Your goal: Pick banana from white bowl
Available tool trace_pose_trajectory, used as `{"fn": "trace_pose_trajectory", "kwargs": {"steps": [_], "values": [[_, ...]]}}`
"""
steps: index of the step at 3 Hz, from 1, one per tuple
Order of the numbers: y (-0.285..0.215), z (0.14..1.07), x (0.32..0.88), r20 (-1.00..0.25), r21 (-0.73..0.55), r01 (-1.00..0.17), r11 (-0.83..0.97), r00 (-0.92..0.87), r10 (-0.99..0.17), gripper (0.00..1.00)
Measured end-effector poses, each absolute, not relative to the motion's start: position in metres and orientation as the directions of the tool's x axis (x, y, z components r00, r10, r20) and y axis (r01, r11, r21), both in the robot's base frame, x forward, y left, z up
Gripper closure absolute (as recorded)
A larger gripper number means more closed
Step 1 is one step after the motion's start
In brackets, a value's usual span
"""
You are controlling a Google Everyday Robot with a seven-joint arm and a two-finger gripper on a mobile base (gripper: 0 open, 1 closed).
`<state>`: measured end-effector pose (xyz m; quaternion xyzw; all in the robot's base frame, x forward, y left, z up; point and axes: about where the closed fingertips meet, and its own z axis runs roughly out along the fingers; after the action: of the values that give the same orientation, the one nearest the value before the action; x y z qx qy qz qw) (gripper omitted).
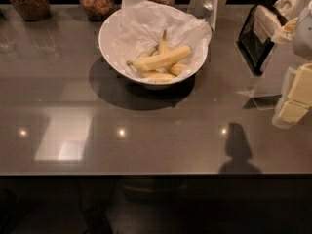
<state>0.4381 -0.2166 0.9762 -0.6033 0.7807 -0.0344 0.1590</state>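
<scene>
The white bowl [113,43] stands at the back middle of the grey counter, lined with crinkled white paper. The banana [163,59], the longest and thickest pale-yellow one, lies across the bowl's middle on top of shorter, thinner bananas, with its dark tip toward the left. My gripper [295,99] shows as cream-coloured parts at the right edge of the camera view, partly cut off. It is well to the right of the bowl, nearer the front, and holds nothing that I can see.
Three glass jars of brown grains [28,1] line the back edge. A black-framed holder [253,33] and a clear stand [265,89] are at the right. A clear upright panel [207,4] stands just behind the bowl. The counter's front edge [146,173] runs across the view.
</scene>
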Motion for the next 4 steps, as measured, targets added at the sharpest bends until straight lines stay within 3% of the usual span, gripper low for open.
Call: {"fn": "trace_pose_trajectory", "kwargs": {"steps": [2,4], "values": [[-0.211,0.978,0.44,-0.227,-0.261,-0.931,0.256,-0.198,-0.953,0.0],[-0.156,0.99,0.482,-0.424,-0.353,-0.917,0.184,-0.019,-0.905,0.0]]}}
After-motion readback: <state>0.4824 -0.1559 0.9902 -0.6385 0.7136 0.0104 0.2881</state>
